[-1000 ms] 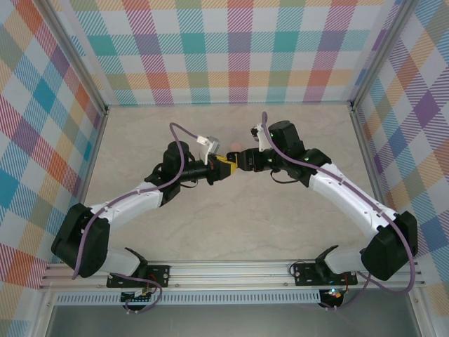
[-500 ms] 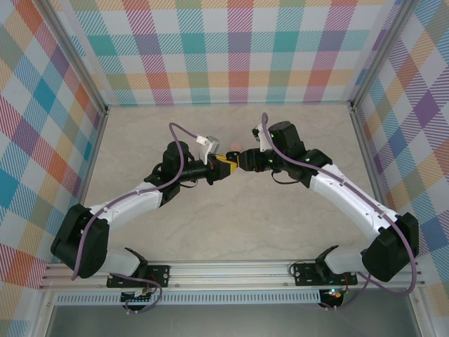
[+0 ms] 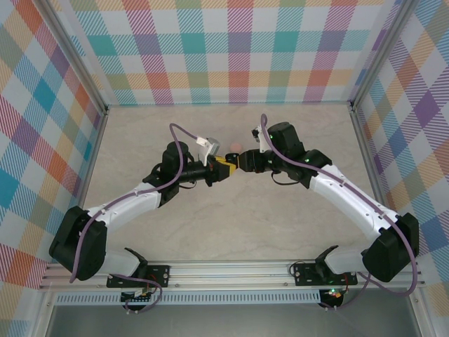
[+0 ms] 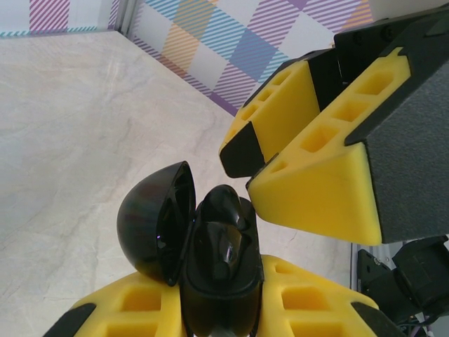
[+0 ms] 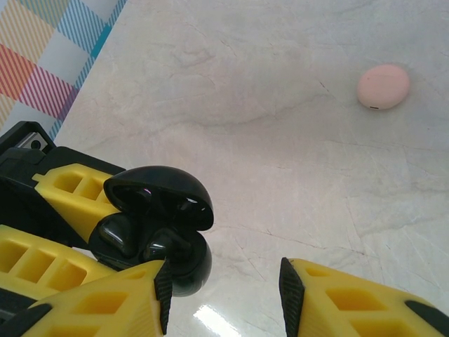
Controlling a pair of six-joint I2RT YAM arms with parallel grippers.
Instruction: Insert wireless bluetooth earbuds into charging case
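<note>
Detail is scarce from above: the glossy black clamshell charging case (image 4: 221,270) is only a dark speck between yellow foam tips at table centre. On the left, the left gripper (image 3: 222,169) is pressed together on the case's lower half, and its fingers cover that part. The black comma-shaped earbuds (image 5: 165,244) sit in the wells with their stems buried, their outlines merging with the black shell. Just to the right, the right gripper (image 5: 223,277) stands spread with nothing between its fingers, one tip beside the case. Open beige marble-look tabletop (image 3: 231,225) lies all round, and a pink egg-shaped pod (image 5: 382,86) rests well apart, farther back. The case's lid (image 4: 158,221) is swung up, and its mouth faces right toward the right gripper.
</note>
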